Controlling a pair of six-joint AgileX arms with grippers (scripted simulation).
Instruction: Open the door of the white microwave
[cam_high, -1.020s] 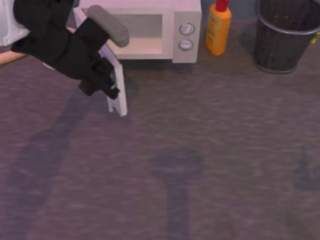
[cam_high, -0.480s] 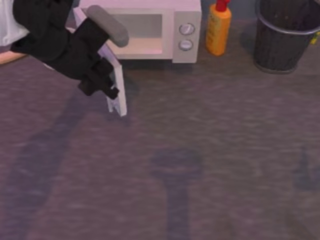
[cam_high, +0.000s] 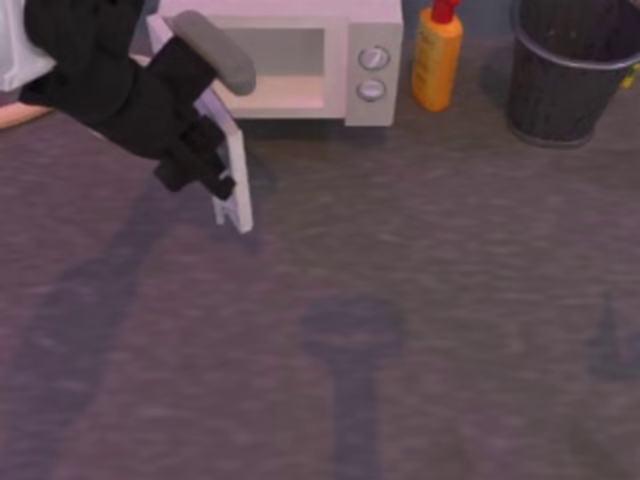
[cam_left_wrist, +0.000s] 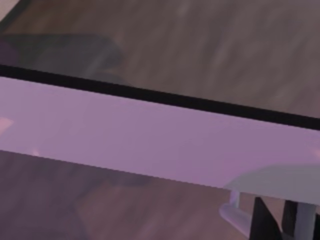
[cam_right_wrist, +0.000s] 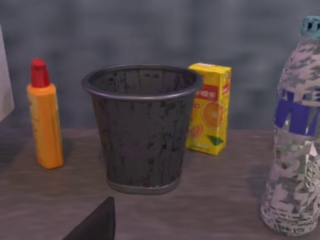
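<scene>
The white microwave (cam_high: 300, 20) stands at the back of the table, its pale interior showing and two silver knobs (cam_high: 372, 72) on its right panel. The door (cam_high: 238, 180) is swung out toward the front, hinged at the left, and I see it edge-on. My left gripper (cam_high: 203, 172) is at the door's free edge, shut on it from the left side. In the left wrist view the door (cam_left_wrist: 150, 135) fills the frame as a pale band, with its handle (cam_left_wrist: 234, 216) beside the dark fingers (cam_left_wrist: 261, 222). Only a dark corner of my right gripper (cam_right_wrist: 97, 226) shows.
An orange bottle (cam_high: 436, 62) with a red cap stands right of the microwave, then a dark mesh bin (cam_high: 570, 65). The right wrist view also shows a yellow juice carton (cam_right_wrist: 210, 107) behind the bin and a clear water bottle (cam_right_wrist: 295, 150).
My left gripper and the door's free edge have shifted very slightly left, swinging the door a touch wider. Nothing else has moved.
</scene>
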